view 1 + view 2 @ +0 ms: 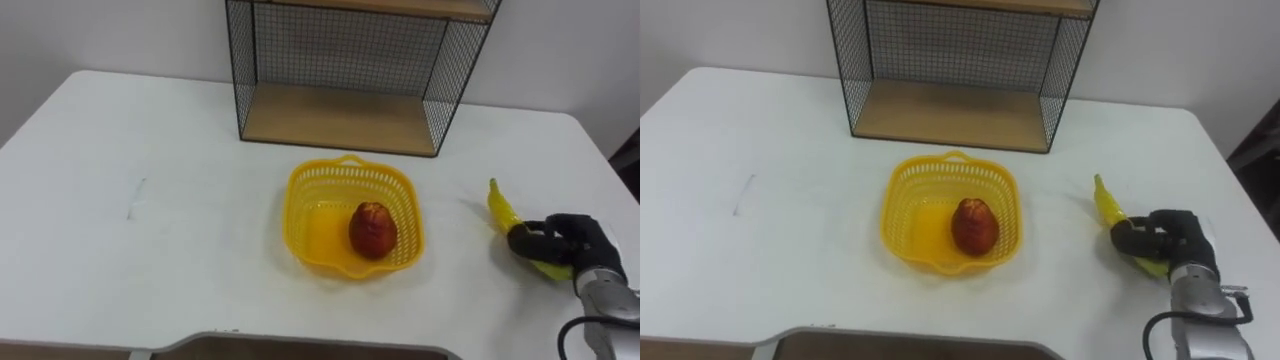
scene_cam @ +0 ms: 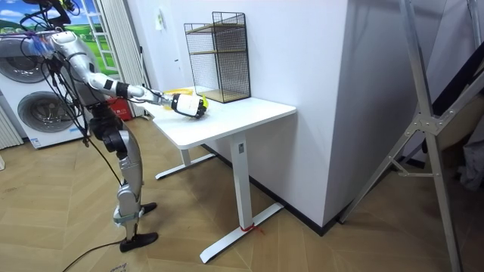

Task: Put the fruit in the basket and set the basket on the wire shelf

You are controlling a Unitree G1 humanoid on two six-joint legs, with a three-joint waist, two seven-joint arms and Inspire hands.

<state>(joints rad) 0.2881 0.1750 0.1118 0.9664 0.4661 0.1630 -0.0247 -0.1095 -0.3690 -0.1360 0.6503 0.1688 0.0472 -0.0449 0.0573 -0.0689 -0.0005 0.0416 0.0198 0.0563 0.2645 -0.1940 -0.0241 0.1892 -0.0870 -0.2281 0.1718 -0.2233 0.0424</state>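
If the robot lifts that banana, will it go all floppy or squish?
Probably not floppy: the banana holds its curve with the right robot hand curled round it. It likely feels light, being slim beside that hand. A hard squeeze might bruise it, as the hand grips it directly.

bright, even, diffuse light from overhead in the eye views. white bench (image 1: 150, 150) reads bright, no hard glare. basket (image 1: 350, 215) throws only a faint soft shadow along its near side. lower board of the wire shelf (image 1: 340, 115) sits slightly shaded under the upper one. room view evenly lit too, soft shadow on the floor (image 2: 302, 242) under the bench.
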